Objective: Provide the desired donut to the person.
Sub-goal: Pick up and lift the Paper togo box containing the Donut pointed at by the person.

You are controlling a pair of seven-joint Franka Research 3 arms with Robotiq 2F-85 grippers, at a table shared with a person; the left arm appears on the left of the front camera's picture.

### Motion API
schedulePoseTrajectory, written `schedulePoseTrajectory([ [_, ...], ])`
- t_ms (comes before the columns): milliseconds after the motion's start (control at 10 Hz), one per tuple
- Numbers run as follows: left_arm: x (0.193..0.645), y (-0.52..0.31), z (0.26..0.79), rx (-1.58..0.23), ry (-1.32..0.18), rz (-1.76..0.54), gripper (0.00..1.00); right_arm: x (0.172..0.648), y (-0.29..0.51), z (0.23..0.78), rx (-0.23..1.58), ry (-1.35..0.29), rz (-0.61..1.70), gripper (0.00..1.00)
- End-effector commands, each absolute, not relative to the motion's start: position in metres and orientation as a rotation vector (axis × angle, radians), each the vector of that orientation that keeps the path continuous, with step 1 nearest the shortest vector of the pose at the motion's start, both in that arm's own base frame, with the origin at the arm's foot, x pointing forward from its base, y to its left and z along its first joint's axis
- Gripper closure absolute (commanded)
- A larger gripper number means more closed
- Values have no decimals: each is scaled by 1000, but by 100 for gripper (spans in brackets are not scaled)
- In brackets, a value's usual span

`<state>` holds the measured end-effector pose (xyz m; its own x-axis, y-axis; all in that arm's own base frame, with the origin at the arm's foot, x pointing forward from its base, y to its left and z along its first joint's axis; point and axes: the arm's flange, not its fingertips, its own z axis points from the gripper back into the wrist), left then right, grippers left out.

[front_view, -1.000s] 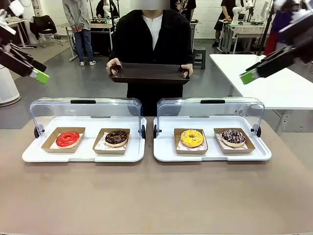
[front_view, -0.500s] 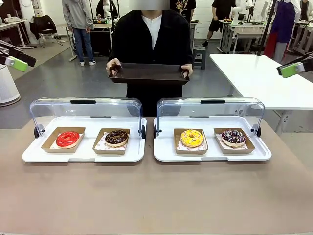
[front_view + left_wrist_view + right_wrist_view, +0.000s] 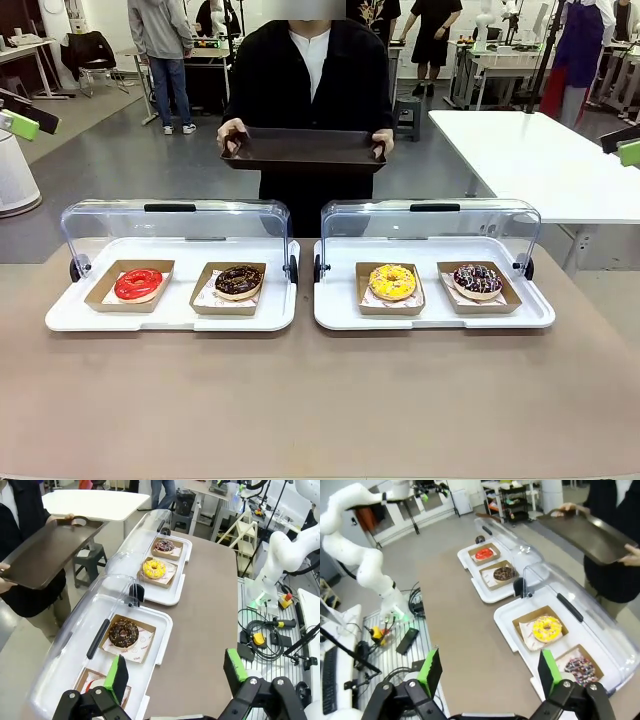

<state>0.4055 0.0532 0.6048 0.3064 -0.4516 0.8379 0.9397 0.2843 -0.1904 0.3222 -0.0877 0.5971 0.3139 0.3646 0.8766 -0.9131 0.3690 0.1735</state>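
Evidently soft, light and easily marred: red-glazed donut (image 3: 138, 283), chocolate donut (image 3: 238, 280), yellow sprinkled donut (image 3: 392, 281), dark sprinkled donut (image 3: 478, 279). Sticky on top, by the look of it, and apt to dent under green pads. Better to pinch the rim of a cardboard tray (image 3: 208, 306) beneath than the icing itself. Probably stiff enough for so little weight, though liable to tip if gripped at one corner. Cannot tell which one wanted.

Laid out in pairs: red and chocolate in the left display tray (image 3: 60, 318), yellow and dark sprinkled in the right display tray (image 3: 335, 318). Each on paper in its own cardboard tray, apart from its neighbour. Clear lids (image 3: 170, 225) swung up and back, so open toward the robot's side. Across the table, held level in both hands of the person (image 3: 308, 80), a dark serving tray (image 3: 305, 150), bare.

Left gripper (image 3: 176, 672) spread wide, holding nothing, high and off to the side. Right gripper (image 3: 489, 672) likewise wide and empty.
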Motion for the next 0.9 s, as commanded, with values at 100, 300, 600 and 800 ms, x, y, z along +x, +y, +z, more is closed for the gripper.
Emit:
schedulePoseTrajectory([
  [100,403,74,597,-810,-769,-1074,0,316,-92,605,781,-912,1006,0],
  [300,401,95,587,-817,-767,-1038,0,313,-95,607,778,-919,993,0],
  [600,402,117,578,-823,-764,-998,0,309,-99,608,775,-919,985,0],
  [800,400,122,579,-814,-780,-992,0,309,-99,607,771,-897,974,0],
])
